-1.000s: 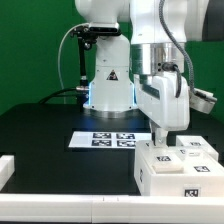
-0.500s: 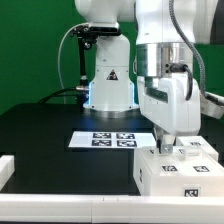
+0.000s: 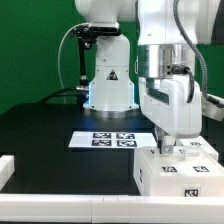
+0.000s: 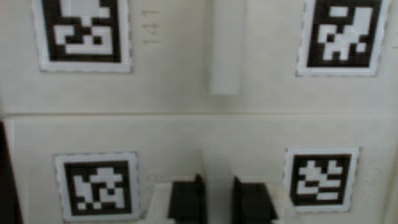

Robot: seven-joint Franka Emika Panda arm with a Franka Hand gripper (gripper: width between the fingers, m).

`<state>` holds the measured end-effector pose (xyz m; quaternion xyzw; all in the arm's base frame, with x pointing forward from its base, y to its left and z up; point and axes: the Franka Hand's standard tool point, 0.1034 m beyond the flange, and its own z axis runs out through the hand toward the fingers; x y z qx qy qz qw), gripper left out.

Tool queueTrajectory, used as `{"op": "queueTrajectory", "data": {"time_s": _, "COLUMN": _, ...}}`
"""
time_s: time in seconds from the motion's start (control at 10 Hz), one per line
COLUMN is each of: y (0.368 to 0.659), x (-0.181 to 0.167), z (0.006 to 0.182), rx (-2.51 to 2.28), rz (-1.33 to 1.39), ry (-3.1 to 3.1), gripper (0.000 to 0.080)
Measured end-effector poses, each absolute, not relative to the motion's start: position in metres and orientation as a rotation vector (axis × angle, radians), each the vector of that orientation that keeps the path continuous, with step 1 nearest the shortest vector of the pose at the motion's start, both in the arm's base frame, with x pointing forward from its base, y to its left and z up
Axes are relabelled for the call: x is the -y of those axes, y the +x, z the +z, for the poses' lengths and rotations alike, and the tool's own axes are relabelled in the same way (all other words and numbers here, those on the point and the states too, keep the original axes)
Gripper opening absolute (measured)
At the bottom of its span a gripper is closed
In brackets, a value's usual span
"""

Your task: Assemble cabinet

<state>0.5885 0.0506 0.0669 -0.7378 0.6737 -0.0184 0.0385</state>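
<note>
While the cabinet [image 3: 180,172] and the marker board [image 3: 105,140] lie just where they lay a second ago, I have slid a little toward the exterior view's right and sunk slightly. Over the last half second that drop was barely visible. My jaws now sit right at the cabinet's top face, near its back edge, at or just above the white surface; I cannot tell whether they touch it.

The cabinet stands on the black counter [image 3: 45,125] at the exterior view's lower right, just beside the marker board.

In the wrist view my two dark fingers [image 4: 187,203] stand close together, with only a slim pale strip between them. That strip is most likely a small part pinched between them, so the jaws grip something. Beyond them lie white panels carrying four black-and-white tags [image 4: 87,35], a straight seam [image 4: 107,116] between the two pairs, and a narrow raised rib [image 4: 222,50] between the farther pair.
</note>
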Motion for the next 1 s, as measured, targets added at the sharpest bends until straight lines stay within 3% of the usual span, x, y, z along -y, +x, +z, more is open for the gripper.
{"op": "queueTrajectory", "data": {"time_s": 0.1, "y": 0.590, "x": -0.050, "z": 0.070, "rx": -2.057, "rz": -0.053, "ry": -2.267, "gripper": 0.0087}}
{"op": "queueTrajectory", "data": {"time_s": 0.2, "y": 0.592, "x": -0.049, "z": 0.080, "rx": -2.048, "rz": -0.049, "ry": -2.260, "gripper": 0.0268}}
{"op": "queueTrajectory", "data": {"time_s": 0.3, "y": 0.592, "x": -0.051, "z": 0.088, "rx": -2.037, "rz": -0.044, "ry": -2.254, "gripper": 0.0268}}
{"op": "queueTrajectory", "data": {"time_s": 0.4, "y": 0.590, "x": -0.053, "z": 0.092, "rx": -2.033, "rz": -0.028, "ry": -2.253, "gripper": 0.0464}}
{"op": "queueTrajectory", "data": {"time_s": 0.6, "y": 0.589, "x": -0.052, "z": 0.088, "rx": -2.039, "rz": -0.027, "ry": -2.258, "gripper": 0.0727}}
{"op": "queueTrajectory", "data": {"time_s": 1.0, "y": 0.574, "x": -0.076, "z": 0.092, "rx": -1.536, "rz": -0.072, "ry": -2.626, "gripper": 0.0795}}
